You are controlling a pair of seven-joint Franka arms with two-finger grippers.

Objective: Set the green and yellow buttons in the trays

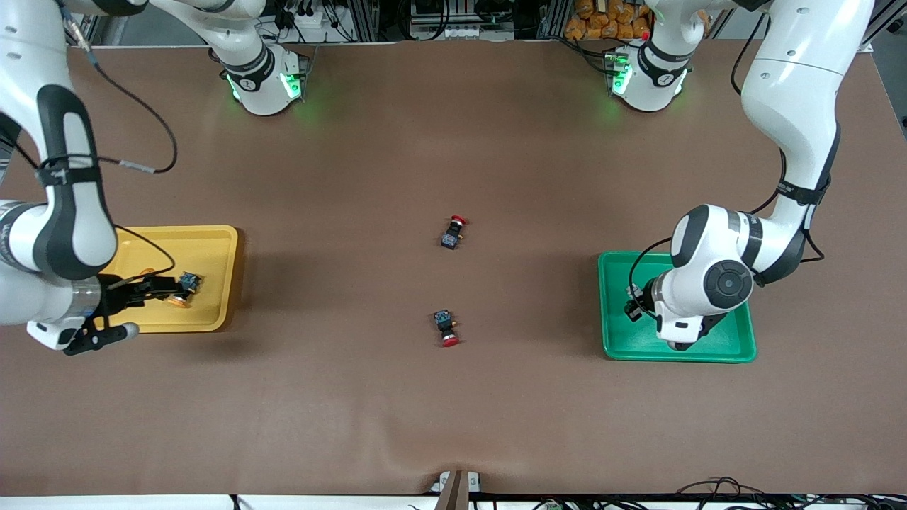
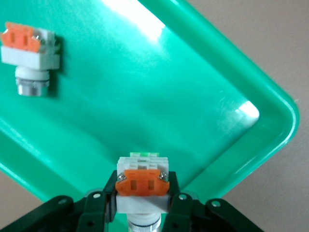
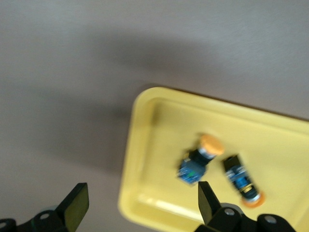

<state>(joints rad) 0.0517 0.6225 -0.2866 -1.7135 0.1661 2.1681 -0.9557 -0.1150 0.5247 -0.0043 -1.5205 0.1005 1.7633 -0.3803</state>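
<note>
From the front view, my right gripper [image 1: 152, 289] hangs over the yellow tray [image 1: 205, 244] at the right arm's end of the brown table [image 1: 453, 397], and my left gripper [image 1: 641, 301] sits over the green tray [image 1: 613, 304] at the left arm's end; two red-capped buttons, one [image 1: 453, 231] farther from the camera and one [image 1: 446, 328] nearer, lie on the bare cloth between the trays. In my left wrist view my jaws are clamped on a white-grey button [image 2: 143, 186] with an orange patch, above the green tray [image 2: 203, 96], where a second white-grey button [image 2: 30, 57] lies. In my right wrist view my fingers [image 3: 75, 205] stand wide apart, empty, above the yellow tray [image 3: 145, 145], which holds two black yellow-capped buttons, one [image 3: 200, 162] just beside the other [image 3: 243, 185].
</note>
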